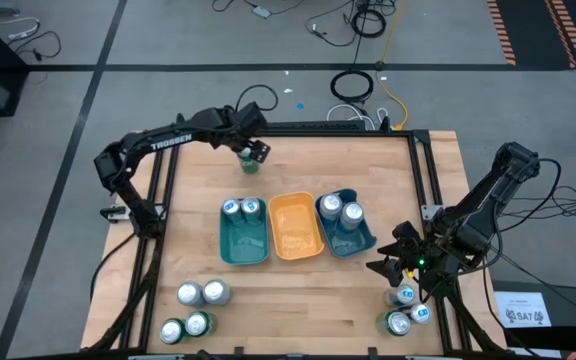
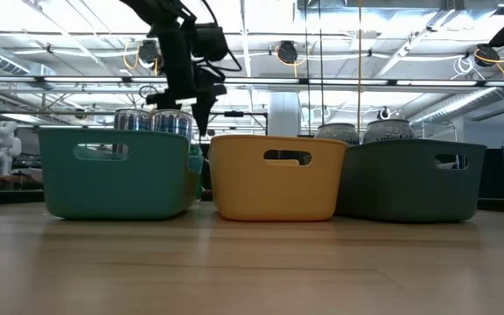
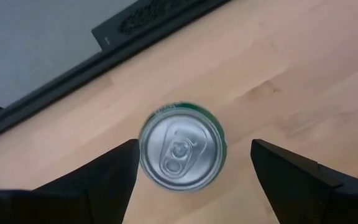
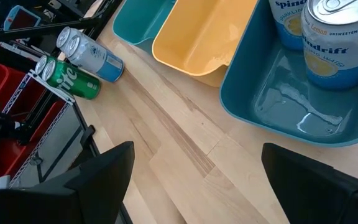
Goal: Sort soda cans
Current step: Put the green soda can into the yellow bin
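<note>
A green soda can [image 1: 249, 164] stands upright on the table near the far edge, its silver top [image 3: 180, 154] up. My left gripper [image 1: 255, 151] hangs open above it; the can shows between the fingers, close by one finger [image 3: 107, 180] and well apart from the other [image 3: 291, 180]. The teal tray [image 1: 243, 240] holds two cans [image 1: 242, 208], the blue tray [image 1: 348, 238] holds two white cans [image 4: 328, 43], and the yellow tray [image 1: 295, 228] shows no can. My right gripper [image 1: 398, 264] waits open over the near right of the table.
Several cans [image 1: 194, 308] stand at the near left corner and three [image 1: 408, 312] at the near right, under the right arm. A black frame rail [image 3: 148, 25] runs along the far edge, just behind the green can. Bare wood lies before the trays.
</note>
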{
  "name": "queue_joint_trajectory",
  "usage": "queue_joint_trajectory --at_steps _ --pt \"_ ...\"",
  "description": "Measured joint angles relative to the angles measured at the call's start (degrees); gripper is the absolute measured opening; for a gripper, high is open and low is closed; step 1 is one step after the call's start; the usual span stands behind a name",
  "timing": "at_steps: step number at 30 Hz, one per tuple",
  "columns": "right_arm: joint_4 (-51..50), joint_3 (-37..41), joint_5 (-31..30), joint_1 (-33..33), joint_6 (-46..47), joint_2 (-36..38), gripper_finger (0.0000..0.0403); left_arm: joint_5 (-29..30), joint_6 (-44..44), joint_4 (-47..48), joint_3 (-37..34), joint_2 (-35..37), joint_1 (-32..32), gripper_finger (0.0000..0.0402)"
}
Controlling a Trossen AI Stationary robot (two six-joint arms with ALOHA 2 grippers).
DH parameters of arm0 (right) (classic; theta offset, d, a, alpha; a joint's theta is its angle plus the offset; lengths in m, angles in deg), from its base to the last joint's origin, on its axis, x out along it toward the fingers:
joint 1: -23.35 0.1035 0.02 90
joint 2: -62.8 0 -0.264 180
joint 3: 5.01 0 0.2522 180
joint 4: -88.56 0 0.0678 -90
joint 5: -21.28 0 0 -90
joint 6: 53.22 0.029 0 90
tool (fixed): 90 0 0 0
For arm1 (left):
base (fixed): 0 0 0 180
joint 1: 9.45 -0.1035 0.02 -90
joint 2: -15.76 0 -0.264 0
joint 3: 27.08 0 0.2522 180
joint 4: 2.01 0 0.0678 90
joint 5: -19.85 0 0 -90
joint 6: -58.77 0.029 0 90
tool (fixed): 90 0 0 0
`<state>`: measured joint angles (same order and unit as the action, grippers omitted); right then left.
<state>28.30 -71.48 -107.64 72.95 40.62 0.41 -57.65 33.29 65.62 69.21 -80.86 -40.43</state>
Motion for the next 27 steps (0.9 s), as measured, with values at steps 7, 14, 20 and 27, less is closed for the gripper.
queue_joint_trajectory --at_steps 7,14,20,27 --pt "0.0 0.0 0.0 0.0 -0.2 0.0 0.0345 -4.9 0.3 -0.8 3.1 0.0 0.2 0.0318" --pt "0.0 0.0 0.0 0.0 -0.2 0.0 0.0345 -5.5 0.3 -0.5 3.1 0.0 0.3 0.0318" --pt "-0.4 0.0 0.0 0.0 1.2 0.0 0.0345 -5.5 0.3 -0.6 3.1 0.0 0.4 0.0318" --pt "-0.2 0.0 0.2 0.0 1.2 0.0 0.0345 -5.5 0.3 -2.2 3.1 0.0 0.4 0.0318"
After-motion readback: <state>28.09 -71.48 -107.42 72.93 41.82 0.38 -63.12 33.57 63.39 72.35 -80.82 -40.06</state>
